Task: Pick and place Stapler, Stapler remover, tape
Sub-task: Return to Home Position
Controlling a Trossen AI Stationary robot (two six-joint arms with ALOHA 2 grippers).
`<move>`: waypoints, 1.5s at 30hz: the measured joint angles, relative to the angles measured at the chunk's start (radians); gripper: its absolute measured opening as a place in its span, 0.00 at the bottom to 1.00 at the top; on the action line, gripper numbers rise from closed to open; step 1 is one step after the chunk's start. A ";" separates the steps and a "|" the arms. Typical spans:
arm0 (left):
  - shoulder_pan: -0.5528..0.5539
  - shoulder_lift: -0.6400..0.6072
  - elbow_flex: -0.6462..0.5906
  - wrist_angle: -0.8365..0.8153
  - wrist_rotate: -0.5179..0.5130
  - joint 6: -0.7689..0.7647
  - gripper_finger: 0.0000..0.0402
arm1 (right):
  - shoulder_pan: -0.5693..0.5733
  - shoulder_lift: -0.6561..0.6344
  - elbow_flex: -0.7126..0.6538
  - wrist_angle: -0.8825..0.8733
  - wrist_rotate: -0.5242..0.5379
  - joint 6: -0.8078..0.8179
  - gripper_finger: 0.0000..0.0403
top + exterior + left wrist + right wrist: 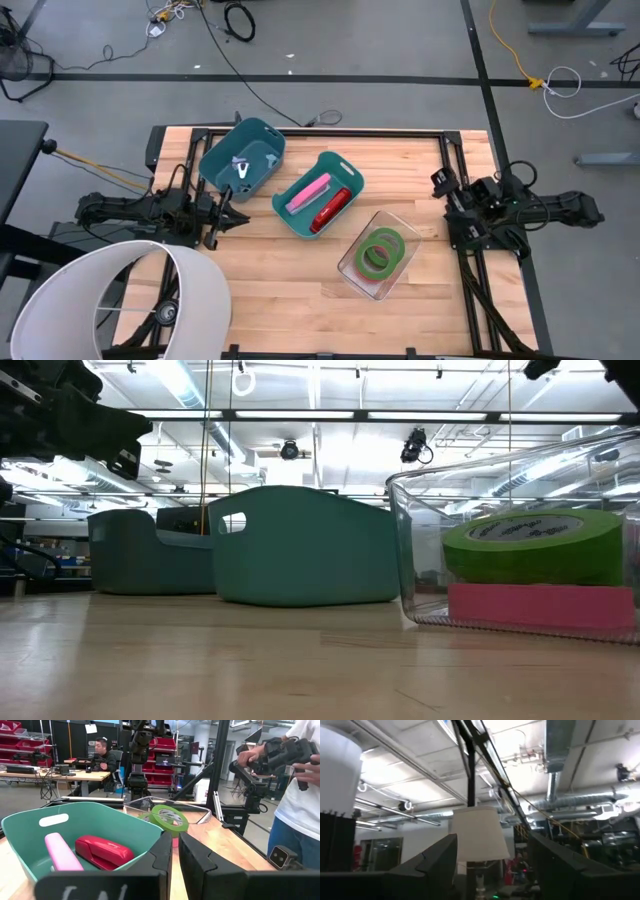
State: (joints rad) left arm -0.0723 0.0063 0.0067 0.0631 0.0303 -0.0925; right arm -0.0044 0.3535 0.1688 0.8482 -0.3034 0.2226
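no text or label can be read

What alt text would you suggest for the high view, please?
A table holds a teal bin of staple removers, a second bin with a pink stapler and a red stapler, and a clear tub of green tape. Left gripper and right gripper flank it.

Logged clear bin [425,550] as cut off at the low view's right edge, and blue bin [140,555] as half hidden behind teal bin [310,550]. Could not tell apart small items [241,166] inside the blue bin from above. Recorded white lampshade [110,300] as cropped at the high view's lower edge.
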 joint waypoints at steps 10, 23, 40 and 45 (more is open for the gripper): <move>0.000 0.000 0.000 0.000 0.000 0.000 0.09 | 0.004 -0.067 0.000 -0.091 -0.169 -0.093 0.59; 0.000 0.000 0.000 0.000 0.000 0.000 0.09 | -0.020 -0.102 0.000 -0.342 -0.035 -0.055 0.59; 0.000 0.000 0.000 0.000 0.000 0.000 0.09 | -0.023 -0.222 0.000 -0.639 0.156 -0.102 0.28; 0.000 0.000 0.000 0.000 0.000 0.000 0.09 | -0.023 -0.294 0.000 -0.715 0.157 -0.157 0.19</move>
State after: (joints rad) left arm -0.0726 0.0062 0.0067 0.0628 0.0303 -0.0929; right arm -0.0277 0.0599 0.1688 0.1333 -0.1463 0.0655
